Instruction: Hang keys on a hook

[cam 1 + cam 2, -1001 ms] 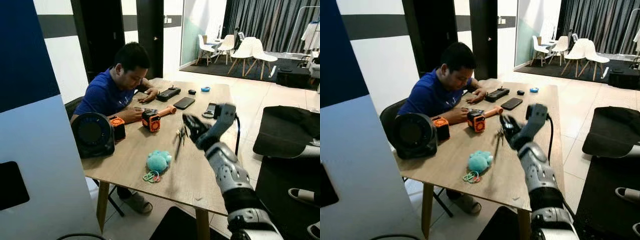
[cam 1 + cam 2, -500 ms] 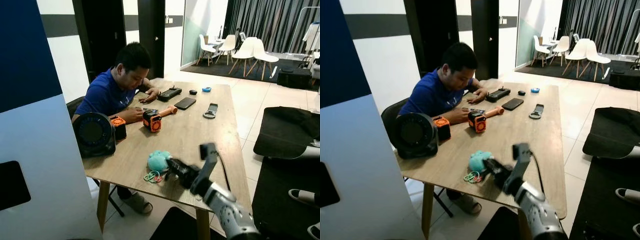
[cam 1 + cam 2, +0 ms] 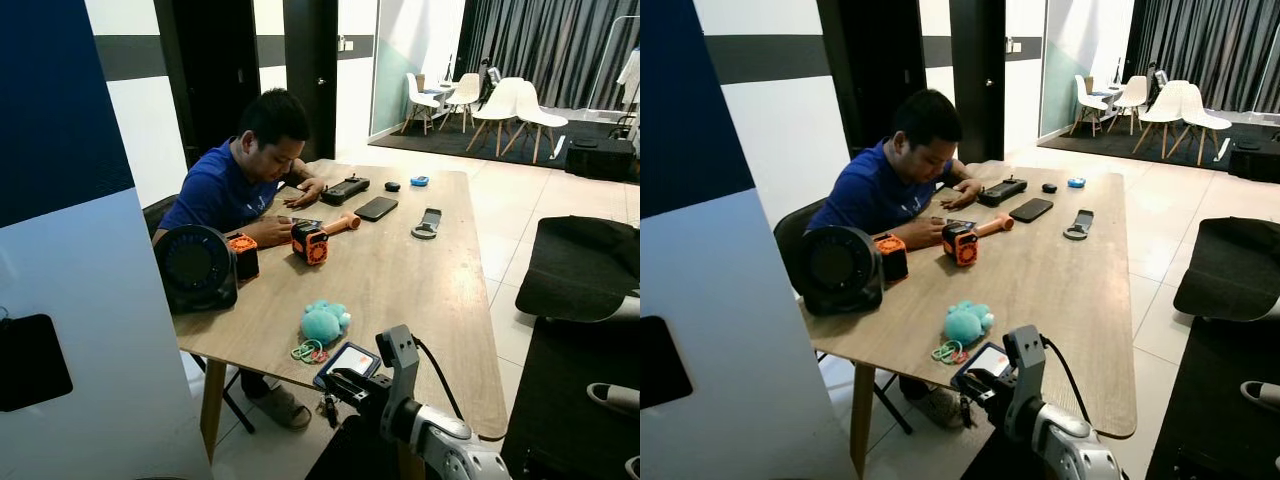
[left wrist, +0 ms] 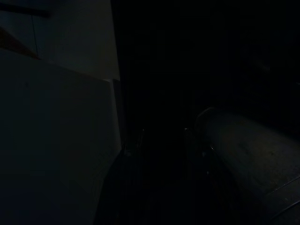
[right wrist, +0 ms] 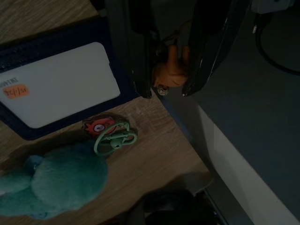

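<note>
My right gripper (image 3: pixel 338 384) hangs just off the near edge of the wooden table (image 3: pixel 430 300), low in the eye views. It is open around a bunch of keys (image 3: pixel 325 405) that dangles below the fingers. In the right wrist view the two black fingers (image 5: pixel 138 56) stand apart, with an orange charm between them. A dark blue card holder (image 3: pixel 347 361) with a white card lies on the table right beside the gripper. My left arm hangs idle, and its wrist view is almost black.
A teal plush toy (image 3: pixel 323 322) and green rings (image 3: pixel 306 352) lie near the table's front edge. A person (image 3: pixel 235 185) sits at the far left side. A black fan (image 3: pixel 195 268), orange tools (image 3: pixel 310 243) and phones (image 3: pixel 376 208) are on the table. A blue-and-white panel (image 3: pixel 90 330) stands at the left.
My right arm has swung down from above the middle of the table to its near edge, and has set down the card holder with the keys there. The camera has shifted slightly.
</note>
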Tool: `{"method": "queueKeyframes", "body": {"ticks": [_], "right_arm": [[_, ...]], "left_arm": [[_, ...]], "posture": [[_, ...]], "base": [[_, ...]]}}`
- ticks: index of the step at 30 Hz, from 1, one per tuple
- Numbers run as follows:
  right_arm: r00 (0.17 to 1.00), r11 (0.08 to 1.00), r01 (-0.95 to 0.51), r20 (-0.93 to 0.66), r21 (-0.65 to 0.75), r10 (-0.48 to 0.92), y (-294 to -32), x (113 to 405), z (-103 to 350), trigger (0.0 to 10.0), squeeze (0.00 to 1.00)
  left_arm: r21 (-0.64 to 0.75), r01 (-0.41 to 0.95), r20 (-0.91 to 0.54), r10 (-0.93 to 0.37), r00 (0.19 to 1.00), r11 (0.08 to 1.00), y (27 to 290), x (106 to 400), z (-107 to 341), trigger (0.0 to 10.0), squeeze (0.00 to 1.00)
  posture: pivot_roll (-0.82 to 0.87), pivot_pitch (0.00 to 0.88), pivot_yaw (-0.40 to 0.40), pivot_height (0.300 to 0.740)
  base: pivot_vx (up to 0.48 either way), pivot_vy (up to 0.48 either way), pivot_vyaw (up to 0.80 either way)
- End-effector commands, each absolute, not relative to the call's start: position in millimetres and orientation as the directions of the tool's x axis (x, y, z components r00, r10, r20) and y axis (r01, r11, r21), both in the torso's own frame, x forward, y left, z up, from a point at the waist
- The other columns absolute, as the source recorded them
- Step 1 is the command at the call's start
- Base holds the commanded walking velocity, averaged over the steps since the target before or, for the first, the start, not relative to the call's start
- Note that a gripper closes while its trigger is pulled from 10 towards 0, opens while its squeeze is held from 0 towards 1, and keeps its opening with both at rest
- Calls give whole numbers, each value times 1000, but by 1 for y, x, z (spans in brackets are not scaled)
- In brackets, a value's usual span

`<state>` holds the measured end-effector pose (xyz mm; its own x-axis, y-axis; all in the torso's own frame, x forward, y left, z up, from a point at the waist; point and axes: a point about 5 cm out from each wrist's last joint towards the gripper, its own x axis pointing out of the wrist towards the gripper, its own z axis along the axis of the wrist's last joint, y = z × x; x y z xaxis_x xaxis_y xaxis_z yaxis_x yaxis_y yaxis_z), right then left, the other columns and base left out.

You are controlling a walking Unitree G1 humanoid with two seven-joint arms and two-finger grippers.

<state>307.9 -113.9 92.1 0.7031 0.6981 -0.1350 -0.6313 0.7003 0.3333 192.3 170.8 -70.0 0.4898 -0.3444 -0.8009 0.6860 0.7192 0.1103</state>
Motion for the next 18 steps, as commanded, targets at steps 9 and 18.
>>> {"method": "queueKeyframes", "body": {"ticks": [9,18], "right_arm": [[700,704,-632,-153,324,698,-127,308,93,10000,871],[677,695,-656,-179,294,714,-128,305,93,10000,0]], "left_arm": [[130,696,-813,-326,482,706,179,192,-69,10000,0],[127,698,-810,-332,483,704,177,193,-69,10000,0]], "posture": [[66,24,32,740],[64,26,31,740]], "base": [[0,0,0],[0,0,0]]}}
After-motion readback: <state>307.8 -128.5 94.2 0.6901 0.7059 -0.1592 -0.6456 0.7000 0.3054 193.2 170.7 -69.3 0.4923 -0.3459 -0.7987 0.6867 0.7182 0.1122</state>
